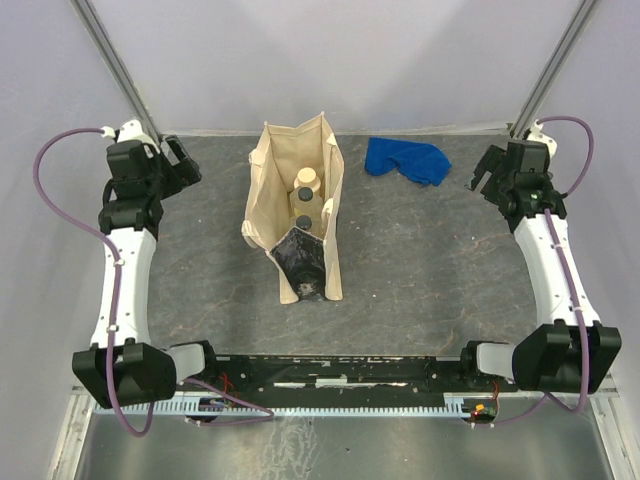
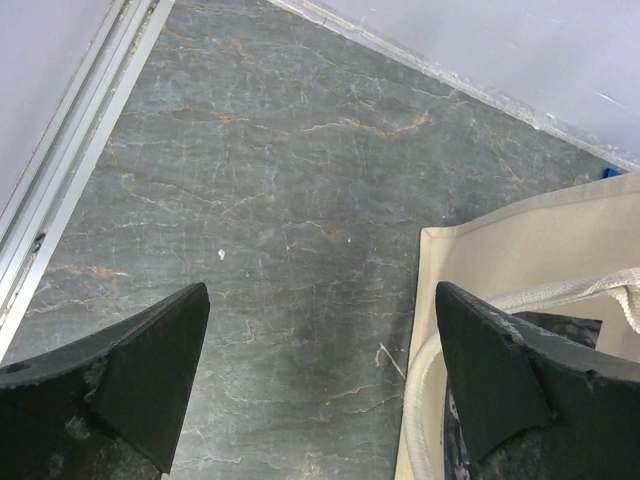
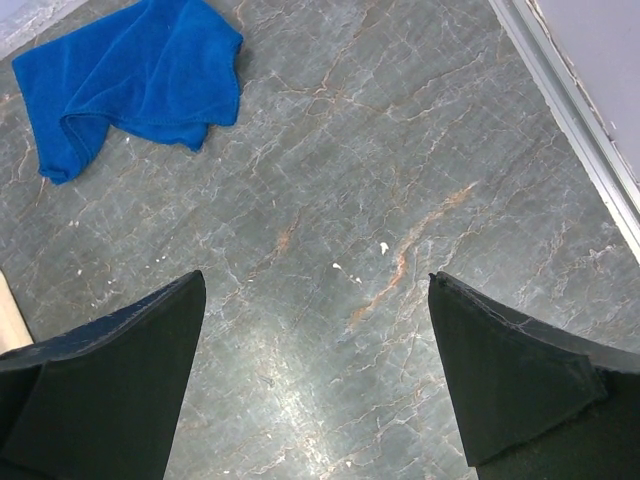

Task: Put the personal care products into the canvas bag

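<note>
The beige canvas bag point(image 1: 270, 190) stands open at the table's middle, with a black patch point(image 1: 303, 262) on its near face. Inside it I see personal care products: a cream-coloured bottle point(image 1: 306, 180) and two dark caps point(image 1: 303, 197) point(image 1: 304, 222). My left gripper point(image 1: 185, 160) hangs open at the back left, apart from the bag and holding nothing. In the left wrist view this gripper point(image 2: 322, 290) shows bare tabletop between its fingers, with the bag point(image 2: 520, 235) at the right. My right gripper point(image 1: 483, 170) point(image 3: 316, 277) is open and holds nothing at the back right.
A crumpled blue cloth point(image 1: 407, 158) point(image 3: 130, 70) lies at the back, between the bag and my right gripper. Metal rails point(image 2: 60, 170) point(image 3: 575, 100) edge the dark stone tabletop, and white walls close in the back and sides.
</note>
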Motion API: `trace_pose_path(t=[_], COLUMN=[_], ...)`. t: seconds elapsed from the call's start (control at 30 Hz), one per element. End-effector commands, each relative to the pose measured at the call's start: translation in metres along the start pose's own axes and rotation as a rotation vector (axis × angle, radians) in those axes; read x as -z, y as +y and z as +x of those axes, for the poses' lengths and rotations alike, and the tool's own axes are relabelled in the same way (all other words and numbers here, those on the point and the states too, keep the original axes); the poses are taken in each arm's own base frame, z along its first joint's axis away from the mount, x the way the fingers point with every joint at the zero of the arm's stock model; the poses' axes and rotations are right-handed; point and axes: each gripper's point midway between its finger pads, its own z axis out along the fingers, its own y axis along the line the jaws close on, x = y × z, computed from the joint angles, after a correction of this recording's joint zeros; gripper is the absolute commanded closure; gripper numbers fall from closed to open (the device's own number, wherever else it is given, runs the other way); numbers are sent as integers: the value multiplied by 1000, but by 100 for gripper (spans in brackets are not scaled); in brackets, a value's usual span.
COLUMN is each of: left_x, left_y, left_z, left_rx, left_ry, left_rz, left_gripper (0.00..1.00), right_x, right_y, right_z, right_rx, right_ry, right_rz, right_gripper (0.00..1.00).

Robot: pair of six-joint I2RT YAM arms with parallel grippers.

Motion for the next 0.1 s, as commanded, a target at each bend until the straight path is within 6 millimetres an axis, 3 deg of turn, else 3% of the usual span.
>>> trace_pose_path(t=[0.0,0.07], left_x=[10,11], left_y=[-5,-4], left_z=[-19,-20], left_rx=[21,22], left_ry=[-83,-90], left_rz=[16,12], left_gripper=[0,0], right_x=[10,10], right_y=[4,5], right_z=[-19,-19], right_rx=[-27,-27], right_ry=[-57,-55], right_rz=[-17,-21], right_gripper=[0,0])
